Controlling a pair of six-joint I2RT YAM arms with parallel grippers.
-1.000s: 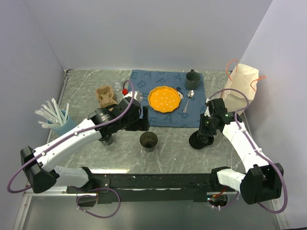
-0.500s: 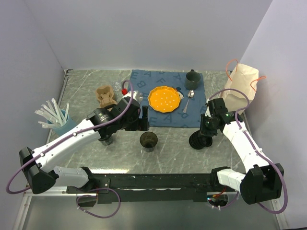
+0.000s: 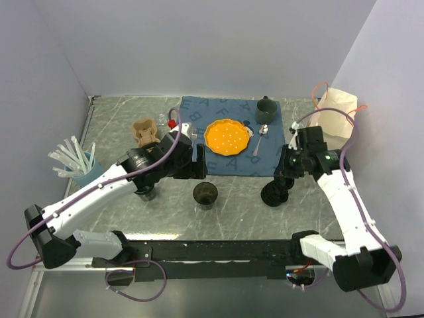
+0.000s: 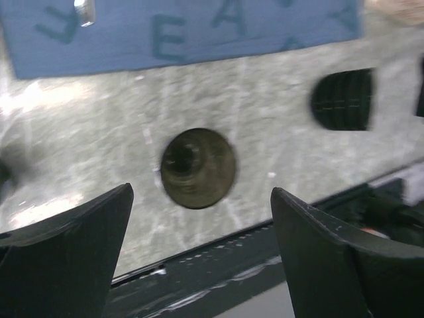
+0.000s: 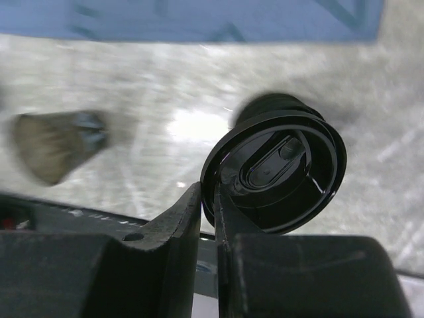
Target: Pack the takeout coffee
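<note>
Just now the right arm (image 3: 338,192) has drawn up and back from the stack of lids (image 3: 273,196), and it has taken one with it. In the wrist view the right jaws are pinching the rim of a black lid (image 5: 275,172), which hangs tilted with its underside to the camera, clear of the stack below. That view is motion-blurred, so the arm is likely still travelling.

The left arm (image 3: 99,189) has barely shifted. Its jaws are spread wide and hover above the takeout cup (image 4: 199,167), touching nothing. The cup (image 3: 205,194) stands upright and uncovered on the bare desk (image 3: 238,215), just in front of the blue placemat (image 3: 228,112) and well to the left of the lid stack.

So the lid looks to be in hand and the cup untouched. Next, probably, the lid must cross to the cup and be pressed on, perhaps with the left jaws steadying the cup. Held by one edge only, the lid may swing or land crooked. The paper bag (image 3: 331,122) waits at the far right.
</note>
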